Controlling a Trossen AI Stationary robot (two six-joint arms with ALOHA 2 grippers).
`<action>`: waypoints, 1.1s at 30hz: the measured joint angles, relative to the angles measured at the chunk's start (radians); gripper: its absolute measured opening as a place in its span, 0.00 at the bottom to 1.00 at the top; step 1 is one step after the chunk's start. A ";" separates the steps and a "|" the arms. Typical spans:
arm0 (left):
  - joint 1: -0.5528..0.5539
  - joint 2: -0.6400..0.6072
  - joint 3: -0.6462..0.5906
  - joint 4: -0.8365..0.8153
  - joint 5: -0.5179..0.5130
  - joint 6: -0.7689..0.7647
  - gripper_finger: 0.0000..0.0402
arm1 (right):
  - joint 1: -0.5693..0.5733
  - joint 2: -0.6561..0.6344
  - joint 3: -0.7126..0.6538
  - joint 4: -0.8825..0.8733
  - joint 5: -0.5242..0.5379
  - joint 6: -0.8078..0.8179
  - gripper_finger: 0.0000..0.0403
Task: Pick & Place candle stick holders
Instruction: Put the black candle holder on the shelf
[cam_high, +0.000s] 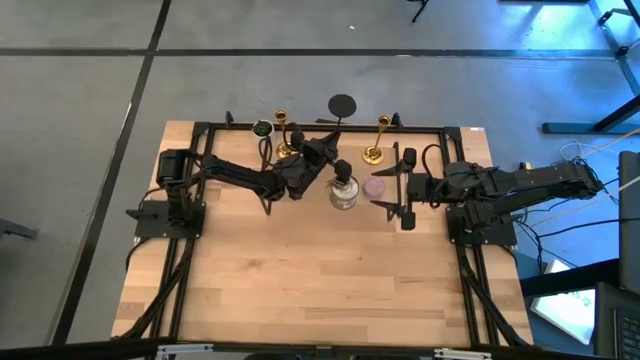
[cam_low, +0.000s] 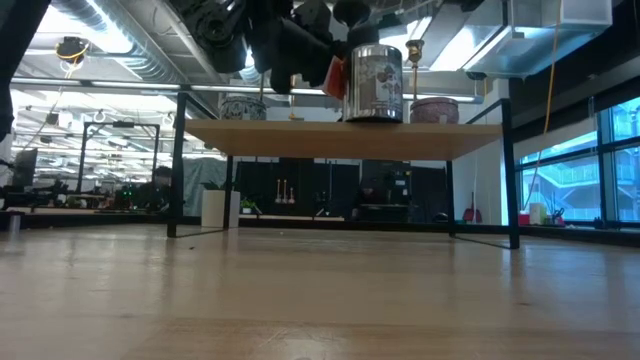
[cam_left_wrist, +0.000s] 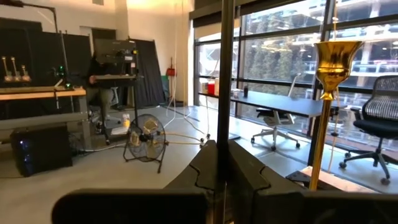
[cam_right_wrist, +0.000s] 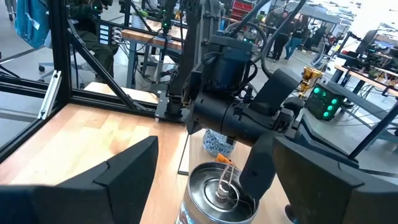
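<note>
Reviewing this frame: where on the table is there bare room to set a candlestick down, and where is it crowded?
Free: the wide bare wooden table nearer than both arms. Crowded: the far strip, where the two candle stick holders, silver tin, pink candle, left gripper and right gripper cluster.

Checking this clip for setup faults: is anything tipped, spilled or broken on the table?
Nothing stands out. The left candle stick holder and right candle stick holder stand upright, the silver tin too; nothing spilled.
</note>
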 joint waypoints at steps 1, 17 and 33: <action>-0.001 0.000 -0.001 0.010 0.001 0.010 0.02 | 0.000 0.000 0.000 0.000 0.000 0.000 0.78; 0.010 -0.005 -0.001 0.048 0.031 0.052 0.02 | 0.000 0.000 0.000 0.000 0.002 0.000 0.78; 0.010 -0.082 -0.001 -0.004 0.162 0.068 0.02 | 0.000 0.000 0.000 -0.006 0.002 -0.001 0.78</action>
